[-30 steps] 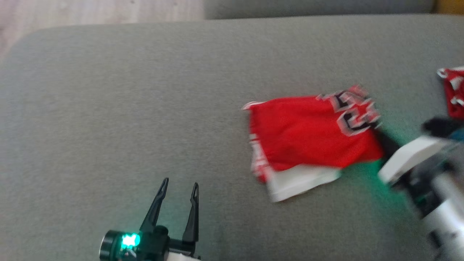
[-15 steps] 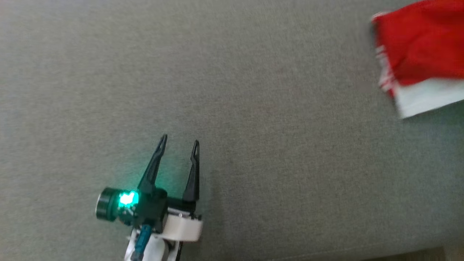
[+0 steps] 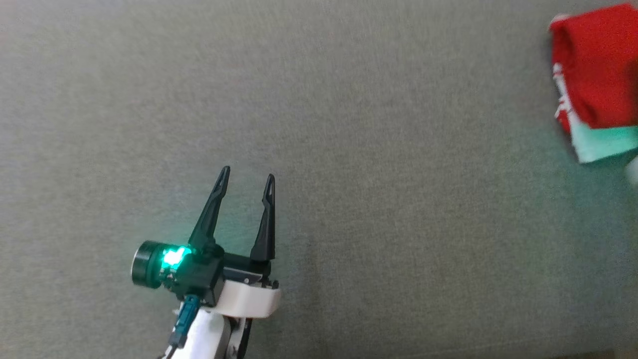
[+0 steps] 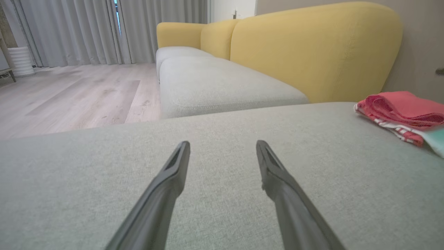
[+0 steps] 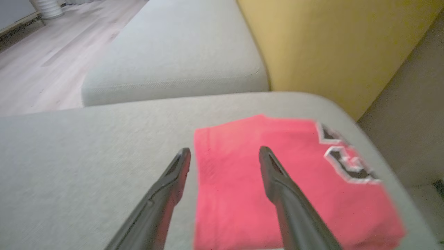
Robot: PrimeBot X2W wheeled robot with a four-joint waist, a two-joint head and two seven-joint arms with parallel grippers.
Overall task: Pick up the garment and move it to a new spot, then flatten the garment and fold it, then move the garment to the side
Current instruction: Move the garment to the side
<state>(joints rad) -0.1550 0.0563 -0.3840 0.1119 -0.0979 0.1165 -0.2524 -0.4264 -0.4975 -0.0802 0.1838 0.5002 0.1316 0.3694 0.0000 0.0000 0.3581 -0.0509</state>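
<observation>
Folded garment [image 3: 593,75] lies at the upper right edge of the head view on the grey sofa cushion [image 3: 349,149], partly cut off by the frame. At lower left the left claw [image 3: 247,177] is released, fingers spread with nothing between them, well apart from the garment. In the right wrist view the right claw [image 5: 224,152] is released, fingers apart over the red panel, lettering at the frame's right. Yellow backrest [image 4: 312,45] sits behind.

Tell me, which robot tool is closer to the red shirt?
Right. The right tool is open, close by the folded shirt. The left tool is open, far off to its left over the grey cushion.
</observation>
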